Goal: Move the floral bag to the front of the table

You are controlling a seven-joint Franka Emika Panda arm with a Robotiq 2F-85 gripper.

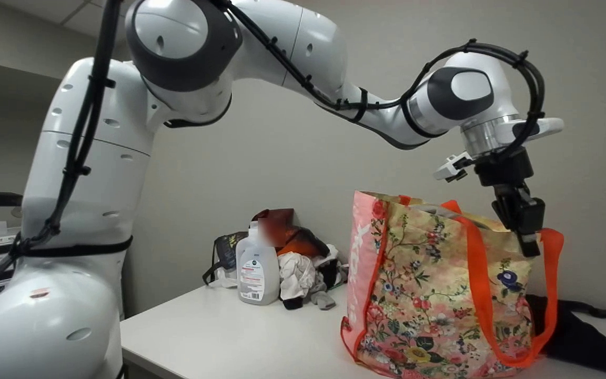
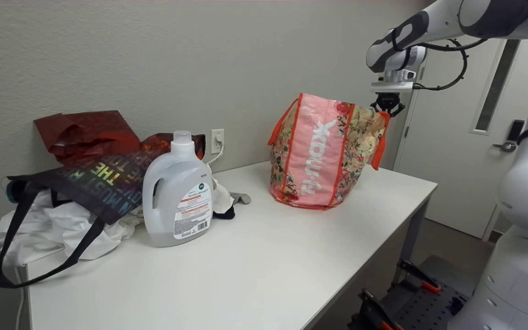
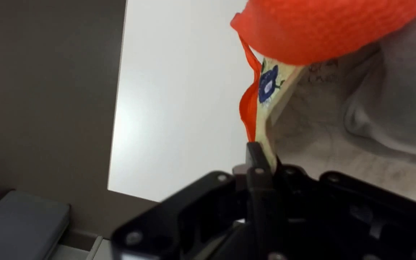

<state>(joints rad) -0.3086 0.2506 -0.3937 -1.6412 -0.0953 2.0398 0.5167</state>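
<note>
Wrist view, and the tool point(image 3: 266, 157) is clenched on the cream rim of the floral bag point(image 1: 429, 295), a broad white stretch of desk point(image 3: 179, 108) running from it out to a straight edge! Both exterior views show the bag upright on the desk near the wall point(image 2: 154, 68), well apart from the detergent jug point(image 2: 179, 197). More desk spreads between bag and long edge in an exterior view, while black cloth point(image 1: 587, 337) lies just beside the bag, contact hidden.
</note>
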